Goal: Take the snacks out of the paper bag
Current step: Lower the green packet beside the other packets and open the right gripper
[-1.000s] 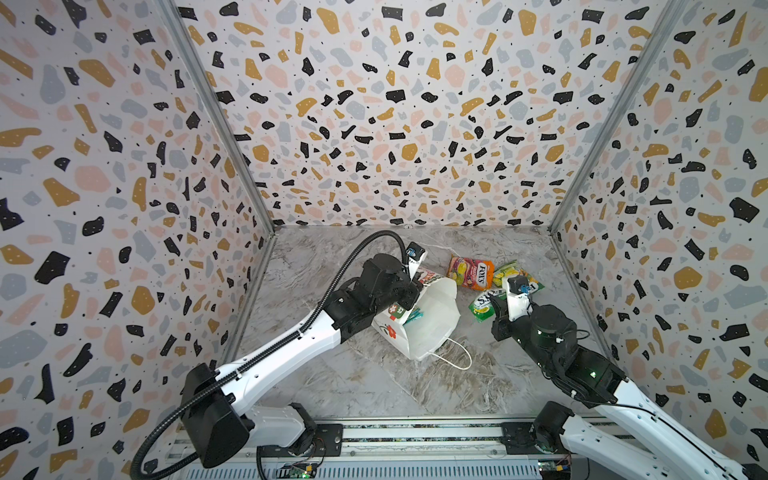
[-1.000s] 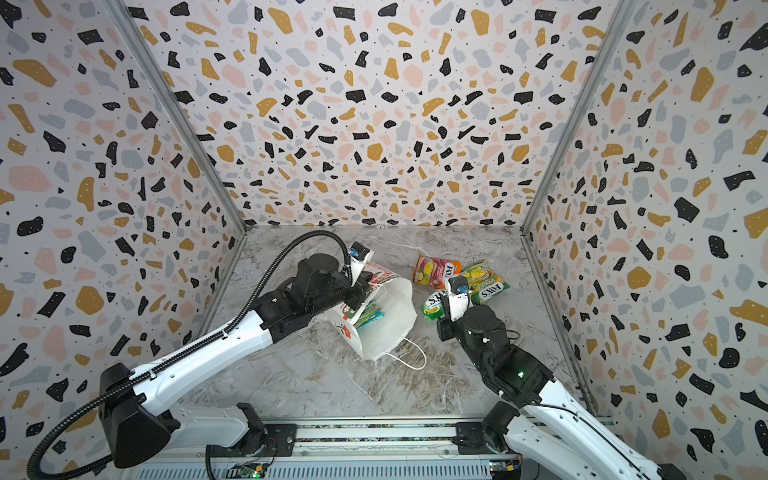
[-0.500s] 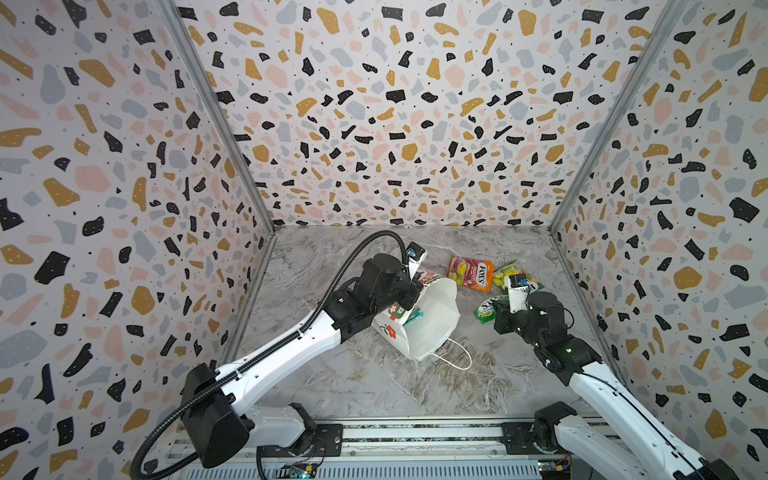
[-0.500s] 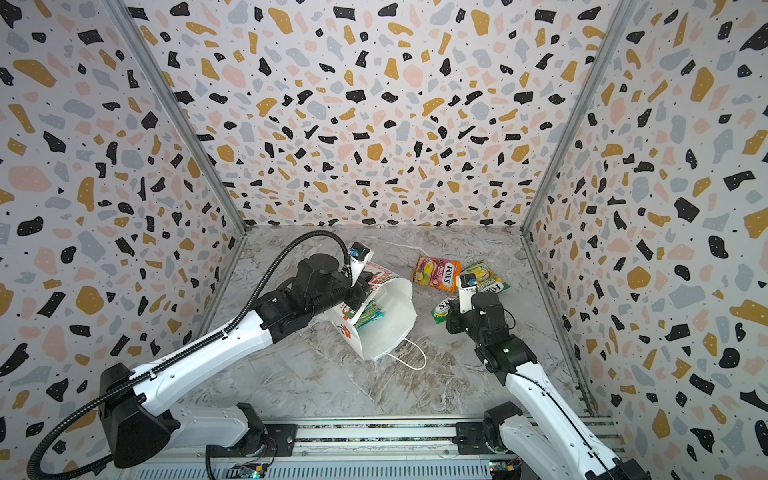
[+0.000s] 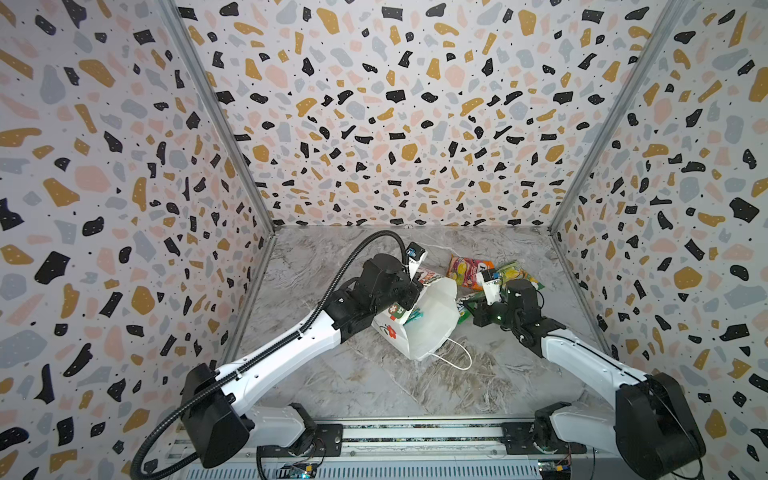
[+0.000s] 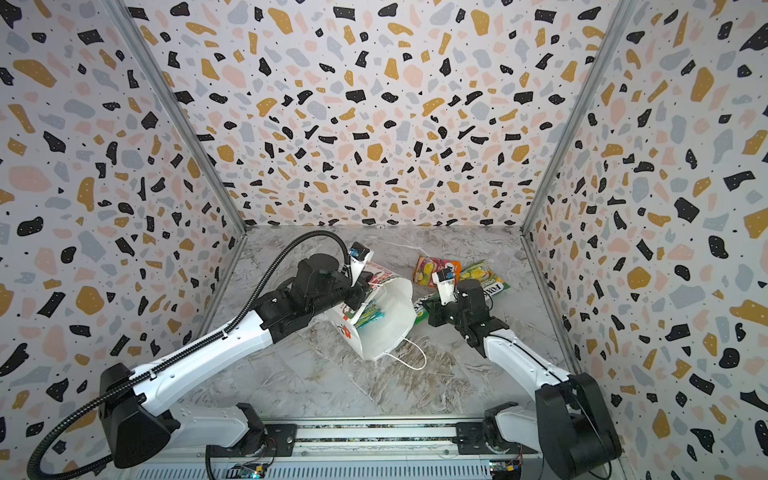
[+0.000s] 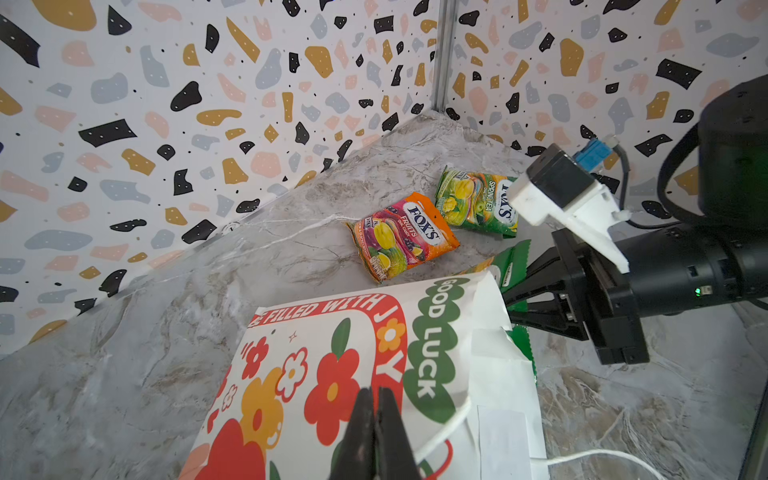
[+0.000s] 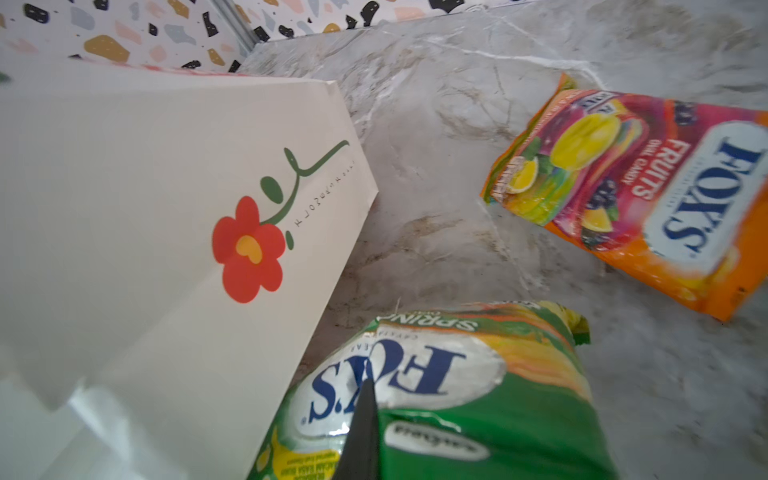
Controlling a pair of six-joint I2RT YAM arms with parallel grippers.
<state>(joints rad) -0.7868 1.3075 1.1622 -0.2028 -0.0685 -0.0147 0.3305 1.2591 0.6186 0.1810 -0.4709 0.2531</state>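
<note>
Left gripper clamps tight on the paper bag's rim. Right gripper pinches 1 green packet beside it.

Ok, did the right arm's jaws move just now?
Yes. The right gripper, jaws shut on a green-yellow glossy candy packet, moved left, closer to the white paper bag, which stayed put.

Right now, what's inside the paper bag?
Through the open mouth of the paper bag, in a top view, edges of teal-green packets show beside the left gripper, clamped on its rim. Their number is hidden: bag wall and gripper cover the rest.
</note>
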